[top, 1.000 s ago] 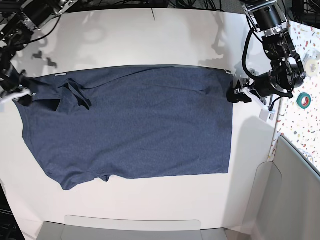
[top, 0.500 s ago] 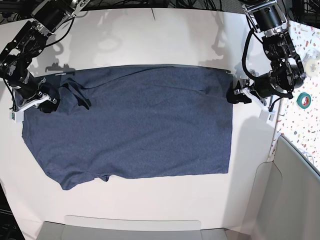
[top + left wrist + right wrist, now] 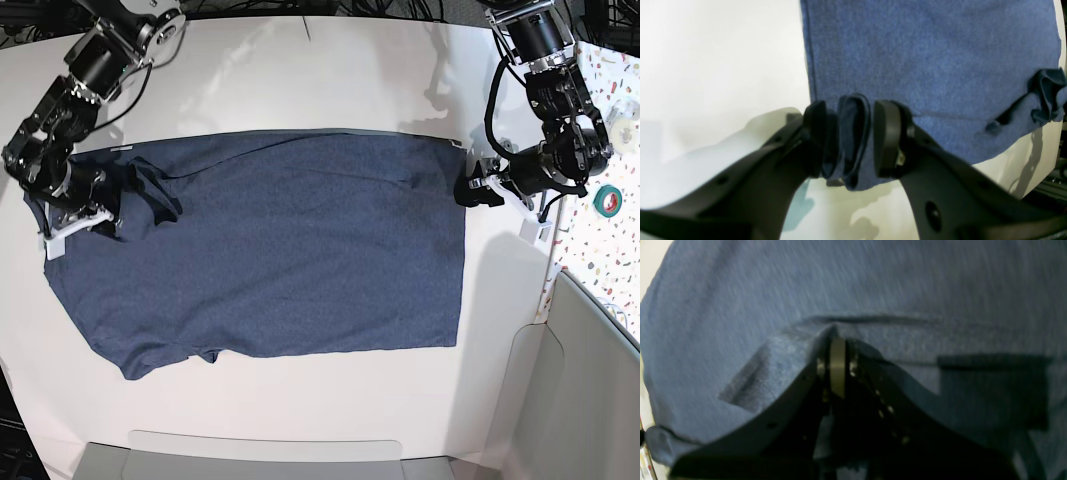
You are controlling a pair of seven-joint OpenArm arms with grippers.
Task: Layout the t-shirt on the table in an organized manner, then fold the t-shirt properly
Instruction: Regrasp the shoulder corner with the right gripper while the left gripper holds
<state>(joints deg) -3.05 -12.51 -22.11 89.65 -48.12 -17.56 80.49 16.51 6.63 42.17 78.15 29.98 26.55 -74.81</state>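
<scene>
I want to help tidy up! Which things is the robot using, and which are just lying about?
Using:
- t-shirt
- table
- left pincer, open around the shirt's edge
- right pincer, pinching the shirt

Lying about:
- green tape roll on the speckled strip

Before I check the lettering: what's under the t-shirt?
Only the table shows around the t-shirt, which lies spread on it. No lettering shows on the upper side; the underside and the table beneath it are covered.

No readable text — not even on the t-shirt (image 3: 280,240)
</scene>
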